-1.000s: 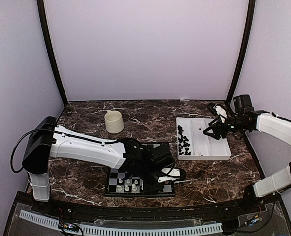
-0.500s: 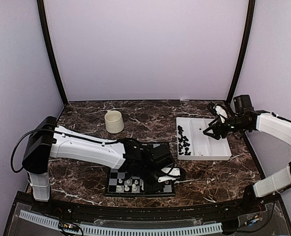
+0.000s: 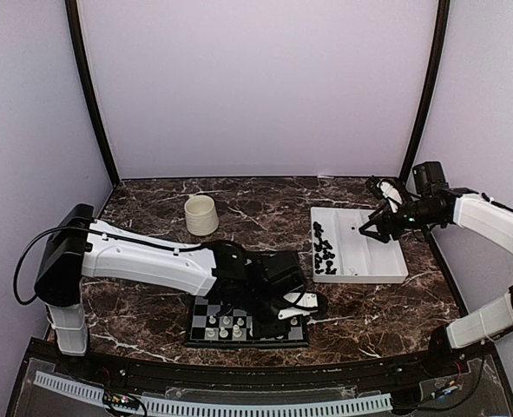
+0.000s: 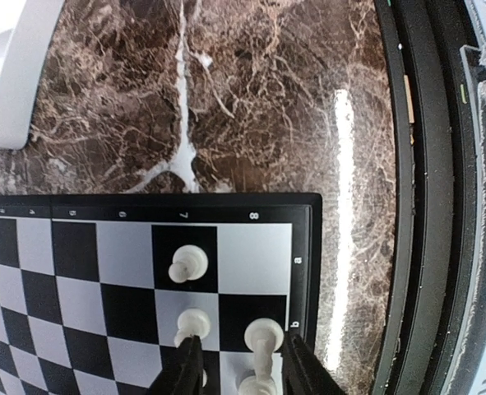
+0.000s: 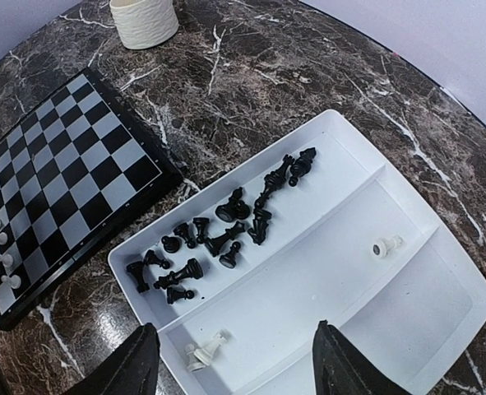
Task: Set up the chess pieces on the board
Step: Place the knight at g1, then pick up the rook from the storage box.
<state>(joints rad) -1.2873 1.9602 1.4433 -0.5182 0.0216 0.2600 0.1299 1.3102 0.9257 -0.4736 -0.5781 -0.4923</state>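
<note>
The board (image 3: 239, 345) lies at the front centre, partly under my left arm. Several white pieces (image 3: 224, 326) stand along its near edge. In the left wrist view my left gripper (image 4: 243, 370) is open, low over the board's (image 4: 251, 247) corner, and its jaws straddle a standing white piece (image 4: 263, 336). Two more white pieces (image 4: 185, 265) stand beside it. My right gripper (image 3: 371, 230) is open and empty, hovering above the white tray (image 3: 369, 261). Several black pieces (image 5: 218, 234) lie in the tray's (image 5: 407, 313) left compartment. A few white pieces (image 5: 205, 352) lie in its middle one.
A cream cup (image 3: 201, 215) stands on the marble table behind the board; it also shows in the right wrist view (image 5: 144, 18). The table's black front rail (image 4: 423, 206) runs close to the board's near rim. Purple walls enclose the table.
My right gripper has hardly moved over the tray. My left arm has hardly moved.
</note>
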